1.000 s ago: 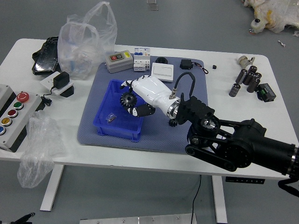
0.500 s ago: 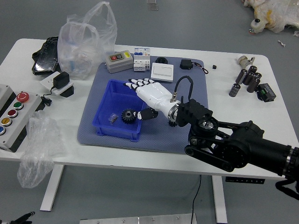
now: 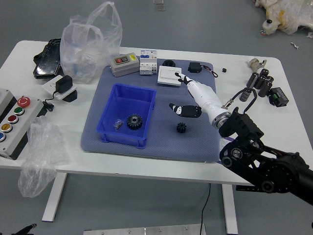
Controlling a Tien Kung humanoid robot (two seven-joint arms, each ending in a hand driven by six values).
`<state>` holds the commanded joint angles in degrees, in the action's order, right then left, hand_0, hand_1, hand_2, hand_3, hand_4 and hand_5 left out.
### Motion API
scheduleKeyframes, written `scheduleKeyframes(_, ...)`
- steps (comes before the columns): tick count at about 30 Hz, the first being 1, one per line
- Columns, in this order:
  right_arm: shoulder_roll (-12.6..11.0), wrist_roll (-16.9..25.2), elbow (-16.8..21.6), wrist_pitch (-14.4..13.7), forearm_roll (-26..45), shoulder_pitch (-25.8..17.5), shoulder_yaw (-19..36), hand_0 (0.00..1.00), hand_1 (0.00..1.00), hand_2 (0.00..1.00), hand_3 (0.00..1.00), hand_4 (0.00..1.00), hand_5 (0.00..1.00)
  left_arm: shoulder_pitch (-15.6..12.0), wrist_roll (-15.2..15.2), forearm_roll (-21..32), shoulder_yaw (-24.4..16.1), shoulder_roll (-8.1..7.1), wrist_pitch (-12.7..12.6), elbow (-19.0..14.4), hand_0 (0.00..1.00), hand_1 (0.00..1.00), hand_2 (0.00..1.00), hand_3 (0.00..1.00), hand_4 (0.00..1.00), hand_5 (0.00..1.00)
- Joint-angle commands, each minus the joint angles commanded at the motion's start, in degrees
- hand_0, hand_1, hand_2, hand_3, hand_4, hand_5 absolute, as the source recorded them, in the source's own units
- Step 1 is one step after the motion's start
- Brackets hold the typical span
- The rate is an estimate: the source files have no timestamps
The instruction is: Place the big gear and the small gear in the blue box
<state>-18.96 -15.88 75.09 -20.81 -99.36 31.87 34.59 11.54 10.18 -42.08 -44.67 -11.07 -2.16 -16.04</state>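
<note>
Swung away from the blue box (image 3: 104, 117) toward the robot's right, the right hand (image 3: 175, 91) now hangs over the grey-blue mat (image 3: 161, 143), its fingers (image 3: 184, 79) spread and holding nothing. Nearest, the left hand (image 3: 23, 230) shows only partly at the lower left corner; its state I cannot tell. Past the near edge of the worktop (image 3: 112, 164), the small gear (image 3: 181, 127) sits on the mat, nearer than the right hand's thumb, outside the box. Slightly farther and well left of those fingers, the big gear (image 3: 134, 121) lies inside the box, beside a small clear item (image 3: 118, 124). Beyond stand a white device (image 3: 169, 75) and a grey one (image 3: 124, 64) with buttons.
</note>
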Motion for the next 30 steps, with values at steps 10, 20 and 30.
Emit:
scheduleKeyframes(10, -0.54, -0.19, -2.04, 2.98, 1.90, -0.58, -3.06, 0.693, 0.754, 0.829, 0.919, 0.789, 0.292, 0.43, 0.07, -0.64, -0.36, -0.07, 0.15, -0.01, 0.654, 0.508, 0.525, 0.728, 0.739, 0.657)
scheduleKeyframes(20, -1.00, -0.39, -3.00, 4.91, 4.17, -0.84, -4.41, 0.692, 0.741, 0.806, 0.921, 0.804, 0.326, 0.44, 0.31, -1.24, -0.97, -0.13, 0.27, -0.09, 0.654, 0.508, 0.525, 0.728, 0.739, 0.657)
scheduleKeyframes(30, -0.21, -0.75, -4.81, 5.57, 5.75, -0.38, -5.81, 0.681, 0.704, 0.708, 0.910, 0.701, 0.256, 0.50, 0.43, -1.30, -1.22, -0.08, 0.15, -0.15, 0.654, 0.508, 0.525, 0.728, 0.740, 0.659)
